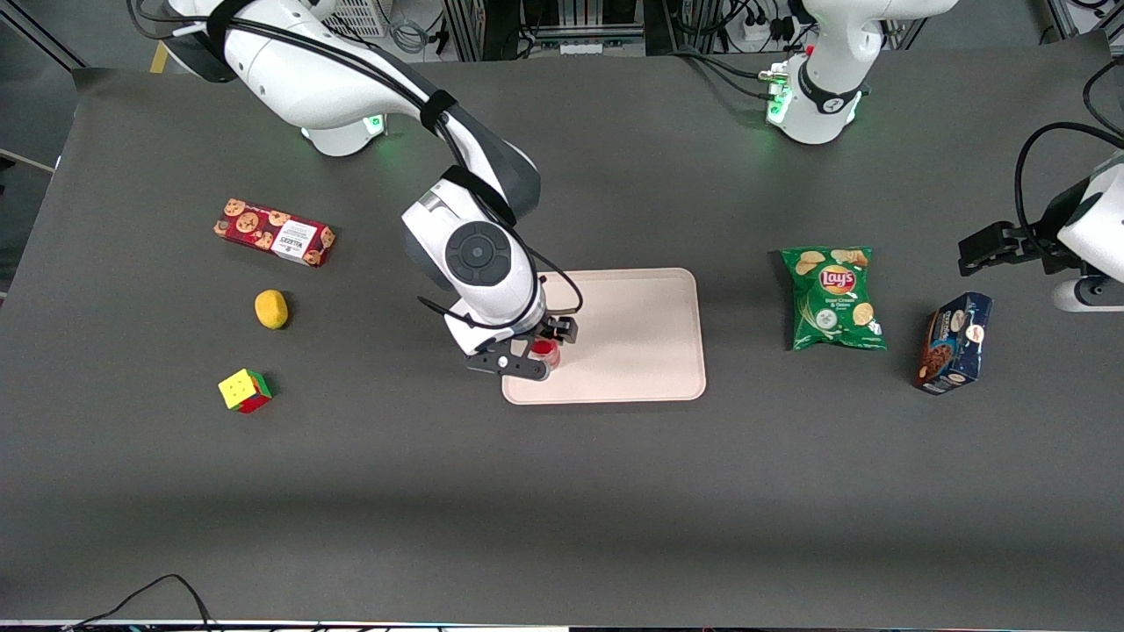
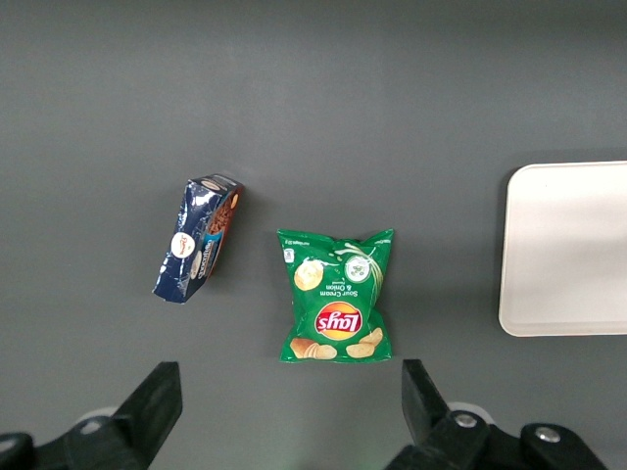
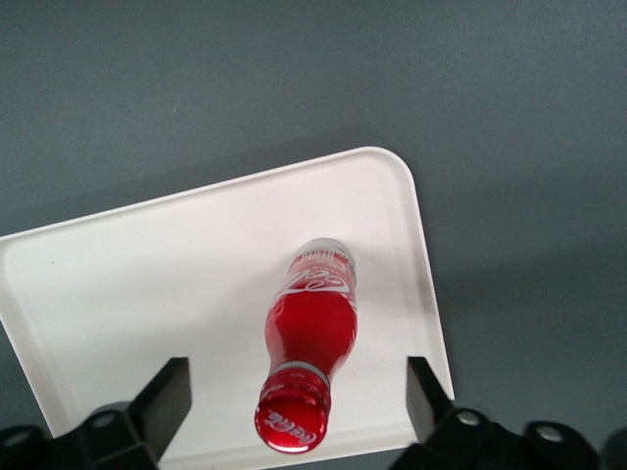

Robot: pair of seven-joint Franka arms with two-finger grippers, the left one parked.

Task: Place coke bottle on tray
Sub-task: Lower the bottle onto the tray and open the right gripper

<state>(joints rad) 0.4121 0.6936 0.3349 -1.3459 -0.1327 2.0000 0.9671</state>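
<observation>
Hovering my pincer (image 3: 299,397) wide open over the bottle (image 3: 308,338), which stands free on the tray (image 3: 147,284). Placement looks done; next I lift clear without clipping the cap.

Bench (image 1: 562,491) matt dark, cloth-like. Tray (image 1: 650,351) smooth matt plastic. Bottle (image 3: 306,343) glossy, clear base. Chip bag (image 1: 832,298) shiny foil. Pincer (image 1: 536,355), over the tray's edge, matt black plastic, fingers apart.
</observation>
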